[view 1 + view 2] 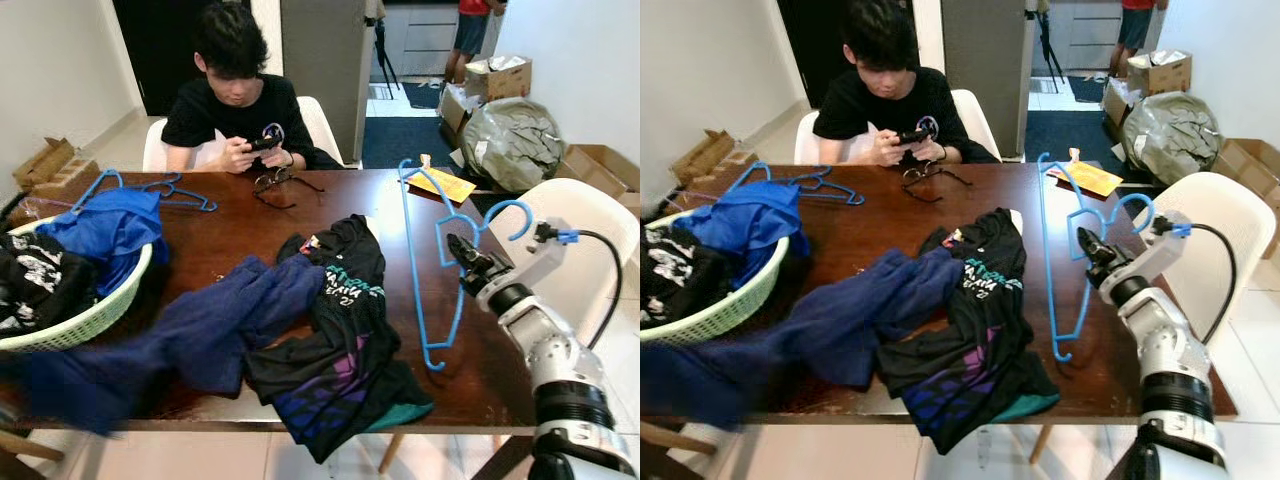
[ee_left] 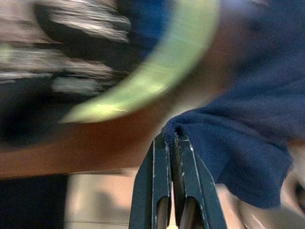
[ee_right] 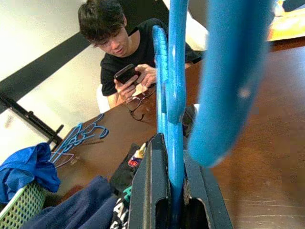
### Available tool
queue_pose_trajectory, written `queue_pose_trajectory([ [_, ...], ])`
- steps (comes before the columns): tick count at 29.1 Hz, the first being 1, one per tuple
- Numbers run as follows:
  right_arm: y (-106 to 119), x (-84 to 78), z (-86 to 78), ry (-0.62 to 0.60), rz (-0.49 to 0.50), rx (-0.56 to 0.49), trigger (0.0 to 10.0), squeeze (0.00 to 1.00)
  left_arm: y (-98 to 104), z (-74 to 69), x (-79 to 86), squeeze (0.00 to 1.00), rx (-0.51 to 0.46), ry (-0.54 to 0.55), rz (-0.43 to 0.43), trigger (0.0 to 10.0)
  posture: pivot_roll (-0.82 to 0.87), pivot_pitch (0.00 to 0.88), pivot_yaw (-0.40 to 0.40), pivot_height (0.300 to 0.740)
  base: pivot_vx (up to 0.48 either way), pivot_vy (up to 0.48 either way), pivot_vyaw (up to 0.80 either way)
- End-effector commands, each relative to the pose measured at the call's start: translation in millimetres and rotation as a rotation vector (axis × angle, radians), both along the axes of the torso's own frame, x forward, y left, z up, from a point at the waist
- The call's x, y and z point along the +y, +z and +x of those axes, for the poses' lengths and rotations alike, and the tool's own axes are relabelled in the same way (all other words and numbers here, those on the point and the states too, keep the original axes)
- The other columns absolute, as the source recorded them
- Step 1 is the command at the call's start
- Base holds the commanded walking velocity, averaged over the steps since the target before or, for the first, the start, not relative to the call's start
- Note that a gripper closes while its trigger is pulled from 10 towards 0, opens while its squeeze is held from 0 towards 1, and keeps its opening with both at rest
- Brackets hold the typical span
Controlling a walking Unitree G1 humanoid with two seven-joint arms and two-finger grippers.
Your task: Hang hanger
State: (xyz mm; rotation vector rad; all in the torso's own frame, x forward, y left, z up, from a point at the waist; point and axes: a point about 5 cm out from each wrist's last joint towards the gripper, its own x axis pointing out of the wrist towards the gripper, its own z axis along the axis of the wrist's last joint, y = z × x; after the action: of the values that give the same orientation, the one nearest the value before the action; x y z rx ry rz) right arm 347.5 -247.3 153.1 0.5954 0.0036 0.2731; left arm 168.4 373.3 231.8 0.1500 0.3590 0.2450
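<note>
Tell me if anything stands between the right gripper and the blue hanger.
Nothing does: the right gripper is already shut on the blue hanger, holding it tilted up over the table. The left gripper pinches the navy garment.

right end effector (image 1: 462,251) clamped, raised, left end effector (image 2: 172,143) closed

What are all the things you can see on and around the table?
Blue plastic hanger: one, held over the table's right side.
Blue hangers: a few, far left of the table.
Navy blue garment: one, front middle.
Black printed T-shirt: one, beside it.
Green laundry basket: one, left edge, holding clothes.
Eyeglasses: one, dark, far side.
Yellow envelope: one, far right.
Brown wooden table: one.
Person: one, seated, holding a phone.
Left gripper: jaws shut on the navy garment.
Right gripper: jaws shut on the hanger.
</note>
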Motion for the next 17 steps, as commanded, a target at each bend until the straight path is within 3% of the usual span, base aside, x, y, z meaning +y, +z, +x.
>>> queue_pose_trajectory([
  [1,-2.0,2.0,0.6,0.019,0.006,0.014,10.0,0.0,-12.5,-6.3,15.5,0.0,-0.066,0.162,-0.08,0.0,0.09,0.0,-0.03,0.735,0.0,0.0,0.0],
  [6,-2.4,1.2,-0.1,0.021,0.001,0.018,10.0,0.0,-26.8,-10.4,21.8,0.0,-0.08,0.261,-0.122,0.0,0.09,0.0,-0.032,0.735,0.0,0.0,0.0],
  [7,-2.8,-0.1,-0.7,0.019,-0.003,0.022,10.0,0.0,-42.6,-13.9,22.7,0.0,-0.018,0.297,-0.121,2.4,0.08,0.0,-0.034,0.735,0.0,0.0,0.0],
  [8,-3.1,-1.0,-1.2,0.018,-0.006,0.025,10.0,0.0,-58.5,-14.7,19.3,0.0,0.048,0.301,-0.125,10.0,0.08,0.0,-0.034,0.735,0.0,0.0,0.0],
  [11,-3.1,-1.7,-1.5,0.017,-0.009,0.026,10.0,0.0,-70.7,-13.9,14.3,0.0,0.093,0.297,-0.133,10.0,0.08,0.0,-0.033,0.735,0.0,0.0,0.0],
  [12,-3.1,-1.9,-1.6,0.018,-0.011,0.027,10.0,0.0,-79.9,-9.8,5.6,0.59,0.124,0.268,-0.143,10.0,0.07,0.0,-0.033,0.735,0.0,0.0,0.0],
  [14,-3.1,-1.9,-1.6,0.018,-0.011,0.027,10.0,0.0,-79.9,-9.8,5.6,0.59,0.124,0.268,-0.143,10.0,0.07,0.0,-0.033,0.735,0.0,0.0,0.0],
  [15,-3.1,-1.7,-1.7,0.019,-0.012,0.028,10.0,0.0,-85.4,-4.5,-2.6,1.0,0.139,0.238,-0.149,10.0,0.07,0.0,-0.033,0.735,0.0,0.0,0.0],
  [17,-3.1,-1.7,-1.7,0.019,-0.013,0.029,10.0,0.0,-88.4,-0.8,-8.4,1.0,0.153,0.214,-0.142,10.0,0.07,0.0,-0.033,0.735,0.0,0.0,0.0],
])
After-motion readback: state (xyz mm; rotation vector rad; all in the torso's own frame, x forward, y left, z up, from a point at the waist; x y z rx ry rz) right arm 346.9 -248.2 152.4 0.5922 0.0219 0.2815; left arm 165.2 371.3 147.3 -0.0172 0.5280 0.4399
